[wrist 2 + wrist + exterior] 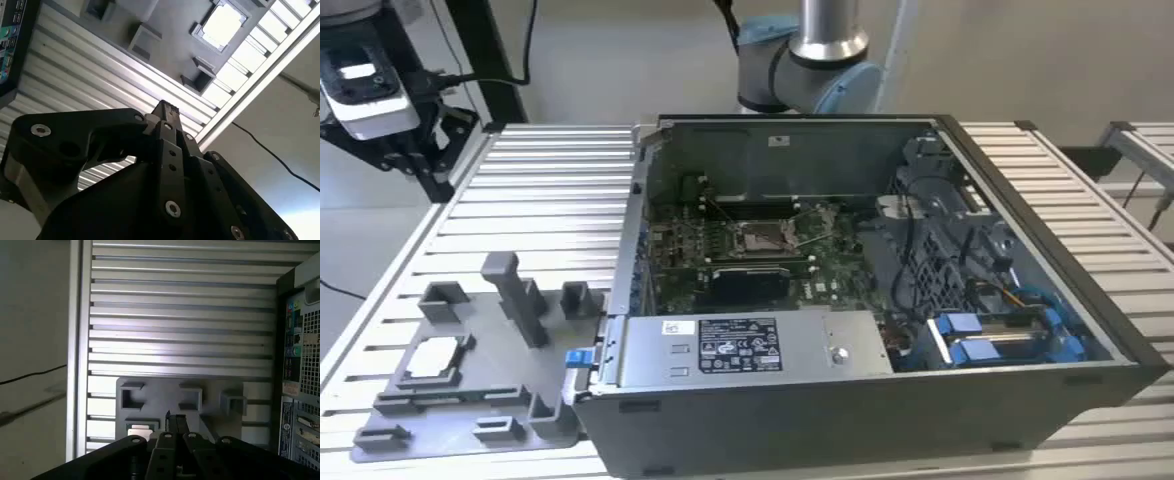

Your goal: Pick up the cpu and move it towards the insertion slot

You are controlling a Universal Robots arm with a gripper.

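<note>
The cpu (435,356) lies flat, pale face up, in a recess of the grey tray (480,395) at the exterior view's lower left. In the second wrist view the cpu (222,24) is a bright square; in the first wrist view the cpu (139,430) peeks out beside the fingers. The insertion slot (761,237) sits on the green motherboard inside the open computer case. My gripper (408,155) hangs high over the table's far left corner, well away from the tray. Its black fingers meet at one tip (163,107) (173,416), shut with nothing between them.
The open computer case (854,395) takes up the middle and right of the ribbed metal table (547,190). Upright blocks (520,295) rise from the tray. The arm's base (807,70) stands behind the case. A black cable (270,152) lies on the floor.
</note>
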